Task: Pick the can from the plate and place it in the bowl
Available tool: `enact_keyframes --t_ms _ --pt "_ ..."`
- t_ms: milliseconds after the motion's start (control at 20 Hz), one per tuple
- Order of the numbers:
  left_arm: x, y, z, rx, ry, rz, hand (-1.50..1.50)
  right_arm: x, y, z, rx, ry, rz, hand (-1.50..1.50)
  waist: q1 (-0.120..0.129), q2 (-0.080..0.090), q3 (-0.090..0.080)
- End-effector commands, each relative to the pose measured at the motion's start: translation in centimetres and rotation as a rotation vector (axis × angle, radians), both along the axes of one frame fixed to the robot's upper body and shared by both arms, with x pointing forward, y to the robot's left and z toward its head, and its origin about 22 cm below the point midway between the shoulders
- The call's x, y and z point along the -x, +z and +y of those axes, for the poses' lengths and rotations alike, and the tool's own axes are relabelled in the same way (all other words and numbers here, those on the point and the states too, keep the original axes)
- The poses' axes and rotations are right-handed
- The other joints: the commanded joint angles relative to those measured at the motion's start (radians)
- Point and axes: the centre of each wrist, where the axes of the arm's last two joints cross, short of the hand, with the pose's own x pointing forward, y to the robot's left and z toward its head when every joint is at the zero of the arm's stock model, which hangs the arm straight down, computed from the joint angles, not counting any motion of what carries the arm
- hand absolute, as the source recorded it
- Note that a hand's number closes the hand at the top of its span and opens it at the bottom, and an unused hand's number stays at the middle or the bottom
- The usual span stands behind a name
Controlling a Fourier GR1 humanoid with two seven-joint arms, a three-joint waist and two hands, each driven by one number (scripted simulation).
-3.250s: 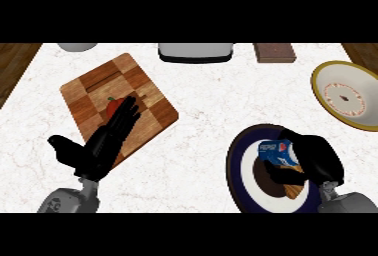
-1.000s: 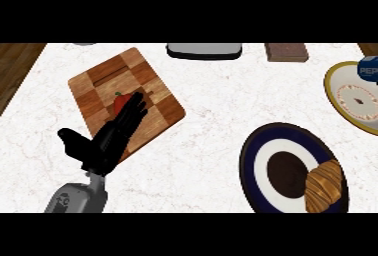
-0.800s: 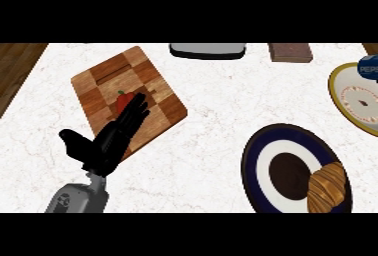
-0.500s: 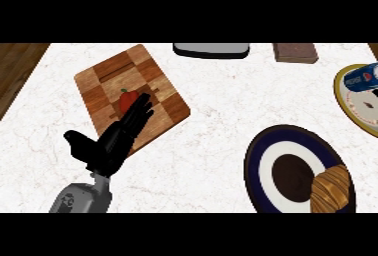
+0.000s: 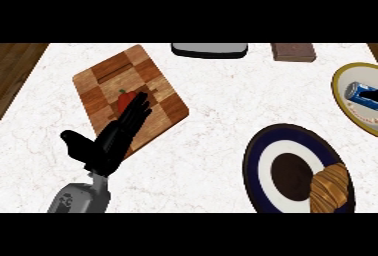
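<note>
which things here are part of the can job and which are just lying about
Job: can, lying in the bowl; plate.

Lying about: croissant on the plate, cutting board, red pepper, brown block, grey appliance; left hand resting open.

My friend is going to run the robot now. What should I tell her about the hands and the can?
Left hand: open, fingers straight, resting over the cutting board near a red pepper.
Right hand: not in view.
Can: lying on its side in the bowl at the right edge of the counter.
Plate: no can on it, only a croissant.
Done: the can is off the plate and in the bowl.
Left: nothing obvious; maybe just check that the can stays put.
</note>
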Motion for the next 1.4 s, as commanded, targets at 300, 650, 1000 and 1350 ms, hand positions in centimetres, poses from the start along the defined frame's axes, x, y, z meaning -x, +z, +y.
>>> enact_keyframes --t_ms 300,650,1000,1350 --pt "1.4 -1.8 0.9 0.007 0.051 0.029 0.0 2.7 0.8 -4.0 -0.476 0.172 -0.497 -1.5 -0.053 -0.022 -0.004" --pt "0.9 -1.7 2.2 0.0 0.086 0.041 0.0 10.3 -0.5 -10.2 -0.602 0.287 -0.59 -1.5 -0.087 -0.032 -0.008" --pt "1.6 -1.7 3.4 0.003 0.128 0.051 0.0 19.5 -5.5 -12.8 -0.587 0.321 -0.604 -1.5 -0.138 -0.045 -0.01" --pt "2.6 -1.6 5.5 -0.011 0.184 0.054 0.0 28.2 -10.5 -12.1 -0.622 0.323 -0.529 1.5 -0.172 -0.054 -0.01"
